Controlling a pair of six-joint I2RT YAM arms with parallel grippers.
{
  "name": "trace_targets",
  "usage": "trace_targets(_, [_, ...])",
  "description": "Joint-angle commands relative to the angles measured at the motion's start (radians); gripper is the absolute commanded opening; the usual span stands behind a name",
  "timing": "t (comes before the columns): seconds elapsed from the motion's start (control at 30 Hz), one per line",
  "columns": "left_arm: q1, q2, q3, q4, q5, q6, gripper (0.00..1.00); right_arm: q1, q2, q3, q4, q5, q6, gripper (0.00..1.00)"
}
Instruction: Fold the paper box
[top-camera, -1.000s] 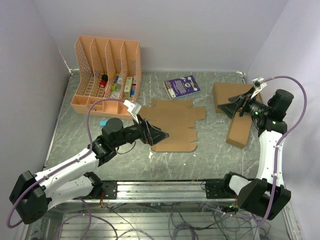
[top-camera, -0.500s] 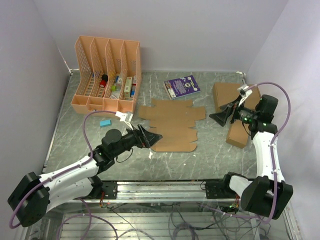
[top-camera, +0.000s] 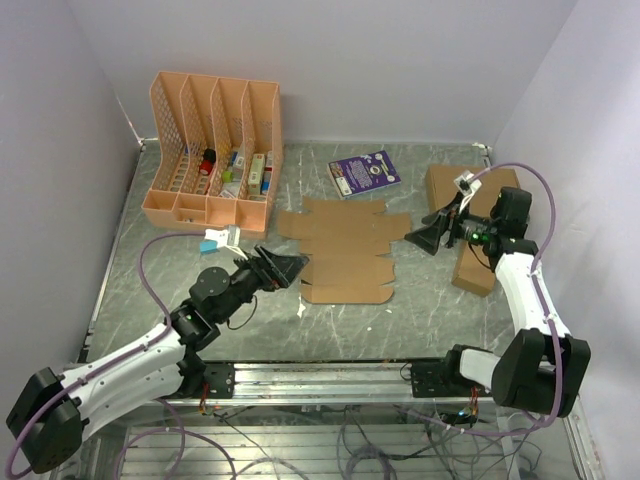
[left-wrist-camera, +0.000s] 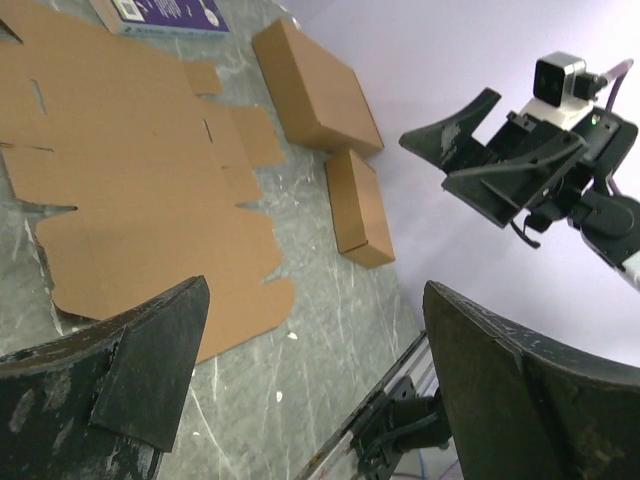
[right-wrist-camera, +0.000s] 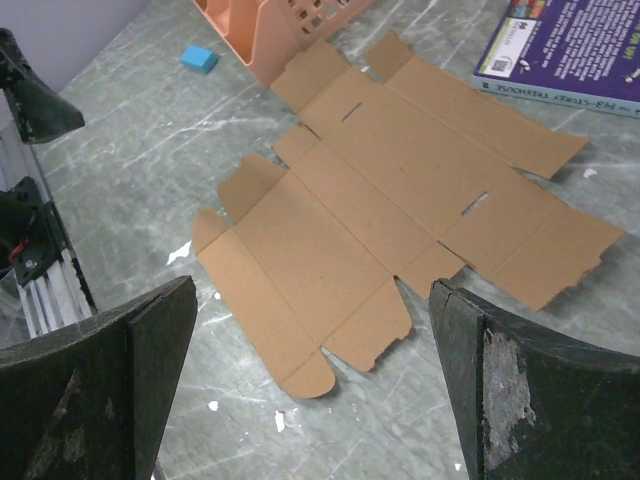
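The paper box (top-camera: 345, 250) lies flat just right of the file rack (top-camera: 212, 150); the left gripper (top-camera: 290, 266) on its rack side and the right gripper (top-camera: 418, 238) on its far side both hang with fingers apart; best, I judge, to pinch an outer flap near its crease.

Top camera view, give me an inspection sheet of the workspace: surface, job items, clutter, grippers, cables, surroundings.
Surface: grey marbled table, scuffed with white marks.
Job's things: paper box, an unfolded die-cut sheet lying flat mid-table.
Clutter: pink file organiser holding small items; purple book; blue block; large cardboard box; small carton near it.
Grippers: left gripper and right gripper open, empty, flanking the sheet.
Cables: purple cable looped off each arm; loose wires under the front rail.
Surroundings: lilac walls on three sides.
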Motion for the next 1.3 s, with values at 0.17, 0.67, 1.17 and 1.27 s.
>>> trace_targets(0.17, [-0.006, 0.026, 0.102, -0.032, -0.144, 0.065, 0.99, 0.074, -0.026, 0.03, 0.019, -0.003, 0.004, 1.0])
trace_targets(0.67, [-0.006, 0.301, 0.179, 0.078, -0.025, 0.03, 0.96, 0.151, -0.059, -0.052, 0.106, 0.047, 0.06, 1.0])
trace_targets(1.17, [0.115, 0.259, 0.238, -0.214, -0.006, 0.149, 0.98, 0.152, 0.18, -0.02, 0.151, 0.359, 0.206, 1.0])
trace_targets(1.27, [0.215, 0.299, 0.165, -0.047, 0.092, 0.091, 0.98, 0.152, 0.194, -0.022, 0.162, 0.405, 0.231, 1.0])
